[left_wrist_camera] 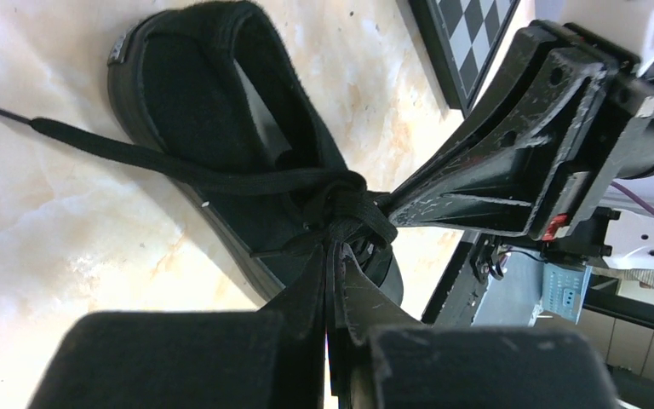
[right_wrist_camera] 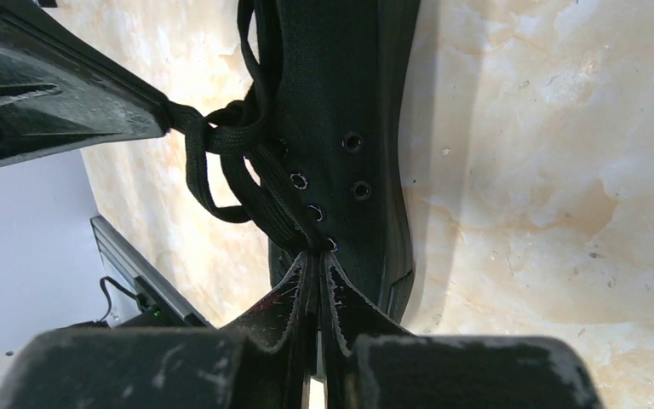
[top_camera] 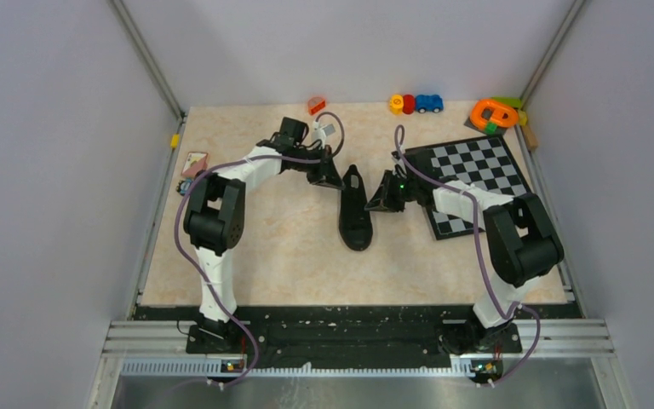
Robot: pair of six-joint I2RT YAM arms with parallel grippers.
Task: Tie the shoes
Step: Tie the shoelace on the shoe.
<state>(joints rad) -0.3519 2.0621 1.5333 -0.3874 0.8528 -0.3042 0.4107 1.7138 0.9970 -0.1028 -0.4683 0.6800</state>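
Note:
One black shoe (top_camera: 355,209) lies mid-table with its toe toward the arms. My left gripper (top_camera: 328,175) is at its left side and my right gripper (top_camera: 383,198) at its right, both by the lacing. In the left wrist view the shoe (left_wrist_camera: 196,111) lies just beyond my left gripper (left_wrist_camera: 334,247), which is shut on a black lace at the knot (left_wrist_camera: 345,204). One loose lace end (left_wrist_camera: 94,141) trails off to the left. In the right wrist view my right gripper (right_wrist_camera: 315,253) is shut on a lace strand over the shoe's eyelets (right_wrist_camera: 341,102), and the lace loops (right_wrist_camera: 213,145) stretch to the other gripper's tip.
A chessboard (top_camera: 475,179) lies just right of the shoe, under the right arm. Small toys line the back edge: an orange piece (top_camera: 494,112), a blue car (top_camera: 428,103) and a red object (top_camera: 316,105). A card (top_camera: 194,162) rests at the left edge.

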